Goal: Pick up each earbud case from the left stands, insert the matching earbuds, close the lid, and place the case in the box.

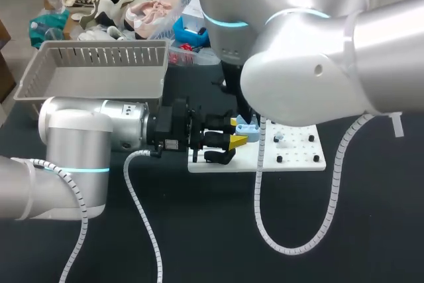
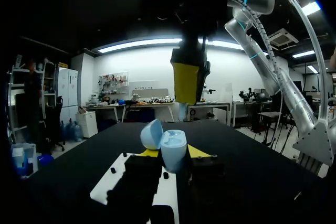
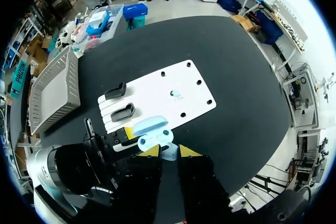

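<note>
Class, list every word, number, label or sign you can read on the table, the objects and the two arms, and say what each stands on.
No text here is readable.
A small white sticker on the left arm is too small to read.
The earbud case, white board and grey basket show no print.
</note>
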Action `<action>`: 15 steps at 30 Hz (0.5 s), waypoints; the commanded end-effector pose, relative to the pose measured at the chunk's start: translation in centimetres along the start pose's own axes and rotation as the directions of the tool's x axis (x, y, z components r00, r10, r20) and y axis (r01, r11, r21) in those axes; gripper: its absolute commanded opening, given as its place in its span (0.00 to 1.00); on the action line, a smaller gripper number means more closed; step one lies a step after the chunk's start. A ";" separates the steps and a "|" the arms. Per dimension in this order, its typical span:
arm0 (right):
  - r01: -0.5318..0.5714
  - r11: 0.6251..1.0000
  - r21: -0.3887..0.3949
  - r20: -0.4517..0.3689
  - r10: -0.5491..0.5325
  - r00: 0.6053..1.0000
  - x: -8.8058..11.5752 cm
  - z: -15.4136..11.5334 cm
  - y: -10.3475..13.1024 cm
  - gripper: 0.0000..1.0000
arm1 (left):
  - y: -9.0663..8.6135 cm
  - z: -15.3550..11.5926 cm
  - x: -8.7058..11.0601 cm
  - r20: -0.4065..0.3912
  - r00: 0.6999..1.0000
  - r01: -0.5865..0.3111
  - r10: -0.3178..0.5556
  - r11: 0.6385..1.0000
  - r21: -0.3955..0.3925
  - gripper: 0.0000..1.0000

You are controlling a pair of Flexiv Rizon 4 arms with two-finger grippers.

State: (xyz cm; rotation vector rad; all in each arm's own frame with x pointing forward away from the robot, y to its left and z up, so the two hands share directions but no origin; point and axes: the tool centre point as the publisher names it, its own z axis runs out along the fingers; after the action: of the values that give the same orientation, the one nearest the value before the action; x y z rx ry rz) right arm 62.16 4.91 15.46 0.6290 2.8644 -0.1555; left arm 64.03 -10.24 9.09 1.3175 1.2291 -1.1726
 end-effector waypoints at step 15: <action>0.004 1.000 0.012 -0.007 -0.004 1.000 -0.7 1.1 0.3 0.00 | 0.0 0.0 0.0 0.001 1.000 -0.001 0.001 1.000 0.000 0.00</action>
State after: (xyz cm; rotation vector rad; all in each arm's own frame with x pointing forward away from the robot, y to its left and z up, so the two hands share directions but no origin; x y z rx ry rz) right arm 63.03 4.61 14.61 0.6273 2.8740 -0.1669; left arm 64.03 -10.24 9.09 1.3175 1.2291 -1.1726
